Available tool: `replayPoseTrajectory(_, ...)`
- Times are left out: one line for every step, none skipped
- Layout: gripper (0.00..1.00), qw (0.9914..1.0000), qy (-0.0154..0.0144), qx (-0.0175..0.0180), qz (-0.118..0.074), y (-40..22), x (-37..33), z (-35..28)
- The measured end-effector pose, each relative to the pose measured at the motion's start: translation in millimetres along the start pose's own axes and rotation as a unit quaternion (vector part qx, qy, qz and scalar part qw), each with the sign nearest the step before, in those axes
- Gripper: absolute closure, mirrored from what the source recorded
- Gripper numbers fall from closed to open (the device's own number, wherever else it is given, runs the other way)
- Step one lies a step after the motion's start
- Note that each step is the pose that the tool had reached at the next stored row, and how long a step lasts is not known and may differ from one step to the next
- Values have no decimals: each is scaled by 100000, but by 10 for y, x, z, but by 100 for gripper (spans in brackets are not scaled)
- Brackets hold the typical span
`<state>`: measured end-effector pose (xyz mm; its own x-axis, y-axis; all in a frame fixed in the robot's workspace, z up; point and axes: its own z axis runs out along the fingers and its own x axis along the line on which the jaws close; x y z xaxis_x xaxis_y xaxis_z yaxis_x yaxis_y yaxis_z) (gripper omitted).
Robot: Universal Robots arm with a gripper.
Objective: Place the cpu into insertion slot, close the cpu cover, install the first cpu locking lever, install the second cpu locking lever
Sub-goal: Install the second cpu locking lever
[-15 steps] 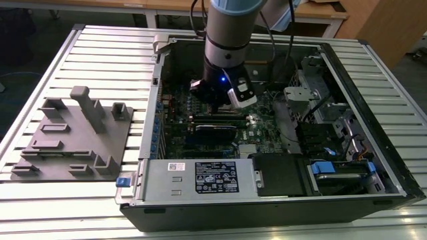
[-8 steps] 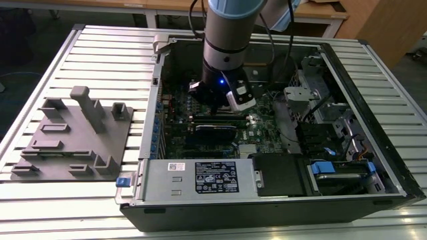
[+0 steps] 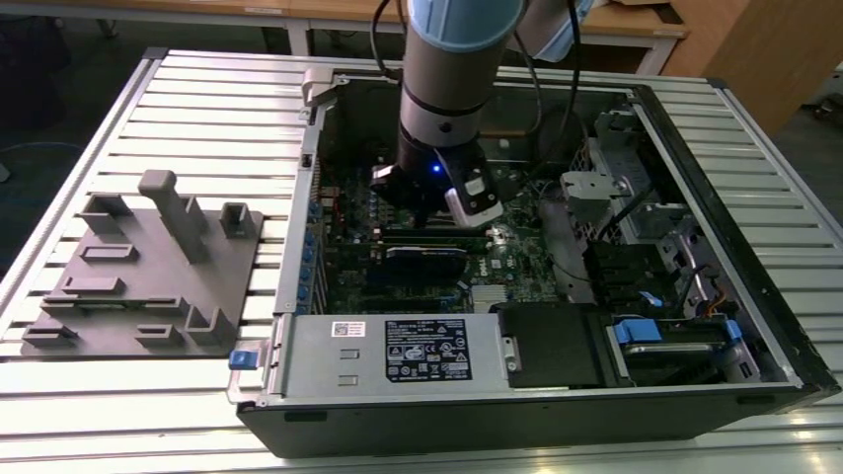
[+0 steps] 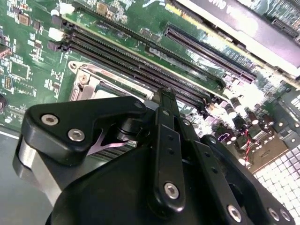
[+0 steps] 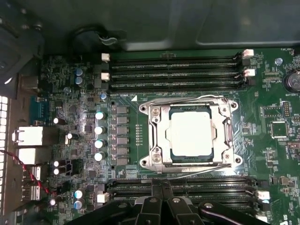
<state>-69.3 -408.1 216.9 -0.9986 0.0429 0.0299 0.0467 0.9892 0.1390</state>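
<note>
Arm: reaches straight down into the open computer case on the slatted tabletop.
Hand: hand hovers above the memory slots beside the socket, fingers drawn together, holding nothing.
Chip: cpu lies seated in the insertion slot, cpu cover down around it.

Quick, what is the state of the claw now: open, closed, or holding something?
Claw: closed, fingers together, holding nothing, above the motherboard beside the cpu.
</note>
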Motion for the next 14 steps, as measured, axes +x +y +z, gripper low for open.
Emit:
replayPoseTrajectory(89, 100000, 15, -245, -4, 0, 1, 0)
replayPoseTrajectory(89, 99999, 26, -444, -15, -1, 2, 1)
replayPoseTrajectory(89, 99998, 31, -562, -16, -2, 3, 0)
replayPoseTrajectory(89, 99998, 33, -644, -16, -4, 4, 0)
replayPoseTrajectory(89, 99997, 35, -710, -19, -6, 5, 0)
replayPoseTrajectory(89, 99997, 36, -772, -23, -8, 6, 0)
replayPoseTrajectory(89, 99997, 41, -822, -26, -11, 8, 0)
replayPoseTrajectory(89, 99996, 41, -868, -27, -16, 11, 0)
replayPoseTrajectory(89, 99996, 50, -929, -31, -22, 15, 1)
replayPoseTrajectory(89, 99994, 57, -1055, -34, -27, 21, 1)
replayPoseTrajectory(89, 99992, 62, -1277, -32, -30, 28, 1)
replayPoseTrajectory(89, 99989, 77, -1513, -47, -33, 32, 1)
replayPoseTrajectory(89, 99985, 92, -1752, -57, -34, 35, 1)
replayPoseTrajectory(89, 99980, 105, -2020, -55, -36, 39, 1)
